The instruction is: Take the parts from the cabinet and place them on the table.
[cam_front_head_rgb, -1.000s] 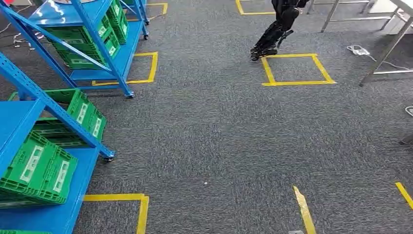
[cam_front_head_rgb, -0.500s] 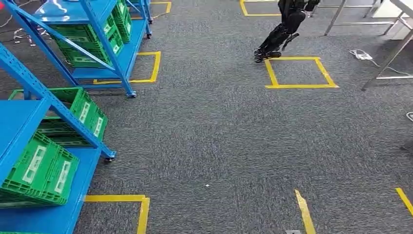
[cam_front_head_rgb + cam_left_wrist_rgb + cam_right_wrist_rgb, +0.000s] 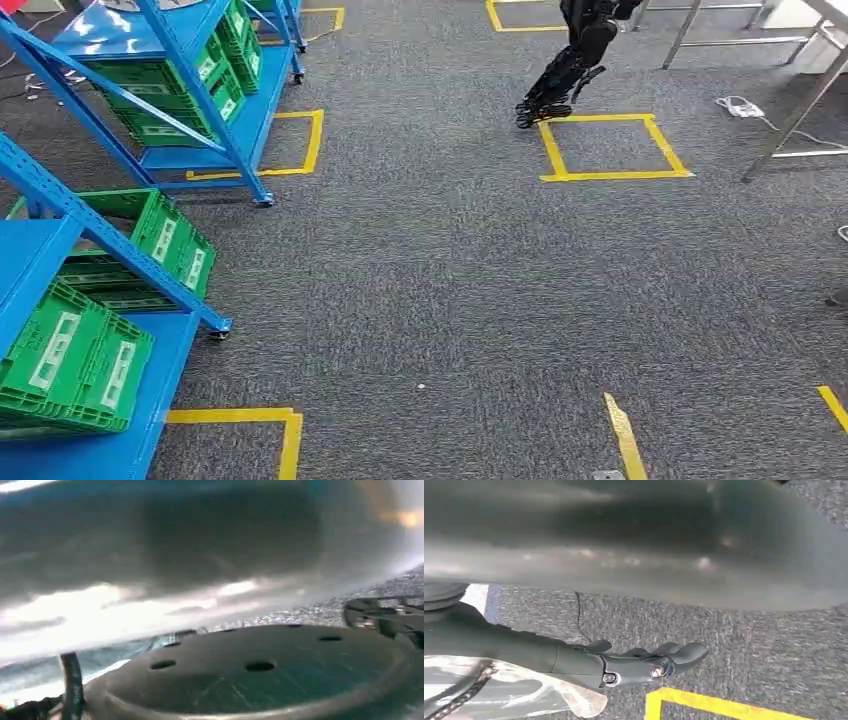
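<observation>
— Where are the parts?
— Presumably in the green crates [image 3: 75, 365] on the blue cabinet [image 3: 60, 240], at the robot's left.
— Hands?
— Right hand [image 3: 644, 665] hangs empty, fingers straight; left, cannot tell.

A robot test lab or storeroom: blue metal racks [image 3: 150, 100] hold green crates [image 3: 75, 365], and yellow tape squares [image 3: 610, 145] mark the grey carpet [image 3: 430, 290]

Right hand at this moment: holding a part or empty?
Empty. In the right wrist view the right hand hangs over the grey carpet with its fingers stretched out straight and nothing between them.
</observation>
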Robot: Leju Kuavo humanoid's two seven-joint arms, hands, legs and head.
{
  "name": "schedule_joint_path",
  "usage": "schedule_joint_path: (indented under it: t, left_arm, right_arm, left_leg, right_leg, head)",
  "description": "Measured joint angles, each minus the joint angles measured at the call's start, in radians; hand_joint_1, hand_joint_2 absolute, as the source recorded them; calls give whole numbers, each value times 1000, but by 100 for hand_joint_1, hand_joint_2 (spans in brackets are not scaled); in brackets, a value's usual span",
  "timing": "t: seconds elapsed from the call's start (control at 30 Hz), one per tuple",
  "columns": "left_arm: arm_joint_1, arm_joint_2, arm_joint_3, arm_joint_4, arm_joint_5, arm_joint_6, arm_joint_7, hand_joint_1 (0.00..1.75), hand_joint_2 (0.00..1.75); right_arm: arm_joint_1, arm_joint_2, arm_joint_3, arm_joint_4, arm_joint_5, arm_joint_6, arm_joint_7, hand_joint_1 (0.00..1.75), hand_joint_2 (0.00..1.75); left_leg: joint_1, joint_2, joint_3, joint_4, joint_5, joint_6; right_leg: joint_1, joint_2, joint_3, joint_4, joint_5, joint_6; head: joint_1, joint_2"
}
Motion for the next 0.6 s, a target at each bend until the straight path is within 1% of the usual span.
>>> schedule_joint_path:
  t: [0.03, 0.07, 0.1, 0.13, 0.17, 0.2, 0.23, 0.27, 0.3, 0.33, 0.37, 0.4, 0.43, 0.47, 0.5, 0.53, 0.57, 0.6]
  left_arm:
    - [1, 0, 0, 0, 0, 0, 0, 0, 0]
    - [-2, 0, 0, 0, 0, 0, 0, 0, 0]
    - [-4, -1, 0, 0, 0, 0, 0, 0, 0]
    - [-4, -1, 0, 0, 0, 0, 0, 0, 0]
    - [-2, 0, 0, 0, 0, 0, 0, 0, 0]
    - [0, 0, 0, 0, 0, 0, 0, 0, 0]
    - [1, -1, 0, 0, 0, 0, 0, 0, 0]
    - [0, -1, 0, 0, 0, 0, 0, 0, 0]
    - [-2, -1, 0, 0, 0, 0, 0, 0, 0]
    - [-2, -2, 0, 0, 0, 0, 0, 0, 0]
    - [-2, -2, 0, 0, 0, 0, 0, 0, 0]
    - [-2, -2, 0, 0, 1, 0, 0, 0, 0]
    - [-1, -2, 0, 0, 1, 0, 0, 0, 0]
    - [1, -2, 0, 0, 1, -1, 0, 0, 0]
    - [1, -3, 1, 0, 2, 0, 0, 0, 0]
    - [0, -3, 1, 0, 2, -1, 1, 0, 0]
    - [-2, -3, 1, 0, 2, -1, 1, 0, 0]
    - [-2, -3, 1, 0, 2, -1, 1, 0, 0]
  right_arm:
    - [0, 0, 0, 0, 0, 0, 0, 0, 0]
    - [-3, 0, -1, 0, 0, 0, 0, 0, 0]
    - [-5, 0, -1, 0, 0, 0, 0, 0, 0]
    - [-6, 0, -3, 0, 0, 0, 0, 0, 0]
    - [-7, 0, -5, 0, 0, 0, 0, 0, 0]
    - [-8, 0, -6, 0, 0, 0, 1, 0, 0]
    - [-7, 0, -6, -1, 0, -1, 2, 0, 0]
    - [-8, 0, -8, -1, 0, -2, 2, 0, 0]
    - [-9, 1, -9, 0, 0, -1, 2, 0, 0]
    - [-8, 1, -10, 0, 0, -1, 2, 0, 0]
    - [-6, 1, -12, 0, 0, -1, 2, 0, 0]
    - [-4, 1, -14, 0, 0, -1, 3, 0, 0]
    - [-3, 1, -15, 0, 0, -1, 5, 0, 0]
    - [-4, 1, -15, -1, 0, -2, 5, 0, 0]
    - [-5, 1, -16, -1, 0, -3, 5, 0, 0]
    - [-6, 1, -16, -1, 0, -3, 5, 0, 0]
    - [-8, 2, -16, 0, 0, -3, 6, 0, 0]
    - [-10, 2, -16, 0, 0, -3, 7, 0, 0]
  left_leg:
    - [-1, 1, 26, -70, 24, 5]
    - [-6, 1, 39, -92, 9, 5]
    - [-6, 3, 39, -96, 1, 5]
    - [-8, 1, 37, -97, 1, 7]
    - [-10, 0, 37, -97, 1, 10]
    - [-6, 0, 44, -111, 5, 17]
    - [-3, 1, 52, -118, 7, 22]
    - [-2, 2, 53, -120, 6, 29]
    - [-2, 3, 53, -119, 4, 32]
    - [-4, 3, 54, -119, 2, 34]
    - [-6, 3, 55, -118, 0, 37]
    - [-6, 3, 58, -118, -3, 37]
    - [-6, 2, 63, -118, -6, 37]
    - [-5, 1, 69, -117, -10, 34]
    - [-4, 1, 76, -117, -15, 31]
    - [-3, 1, 83, -115, -22, 25]
    - [-11, 0, 80, -110, -28, 17]
    - [-11, 0, 78, -110, -28, 13]
  right_leg:
    - [0, 0, -8, -1, -4, 2]
    - [6, 2, 2, 4, -12, 11]
    - [5, 1, -3, 3, -9, 15]
    - [4, 0, -4, 1, -9, 20]
    - [1, -1, -2, -4, -8, 25]
    - [3, -1, 1, -2, -14, 33]
    - [1, -1, -9, 14, -26, 35]
    - [2, 0, -34, 65, -55, 35]
    - [1, 0, -76, 145, -90, 37]
    - [0, 0, -117, 220, -115, 39]
    - [0, -1, -156, 281, -128, 41]
    - [0, 0, -176, 300, -118, 42]
    - [0, 0, -170, 271, -85, 42]
    - [-1, -1, -143, 203, -35, 43]
    - [-2, -1, -104, 115, 16, 41]
    - [-3, -1, -68, 32, 43, 41]
    - [3, 0, -53, 13, 24, 40]
    - [1, 3, -44, 14, 23, 28]
  head:
    - [0, 0]
    - [0, 0]
    - [-1, 0]
    - [2, 0]
    - [1, 0]
    - [2, 0]
    - [2, 0]
    - [5, 0]
    - [9, 0]
    - [8, 0]
    - [8, 0]
    - [9, 0]
    - [8, 0]
    - [9, 0]
    - [8, 0]
    - [9, 0]
    - [9, 0]
    - [7, 0]
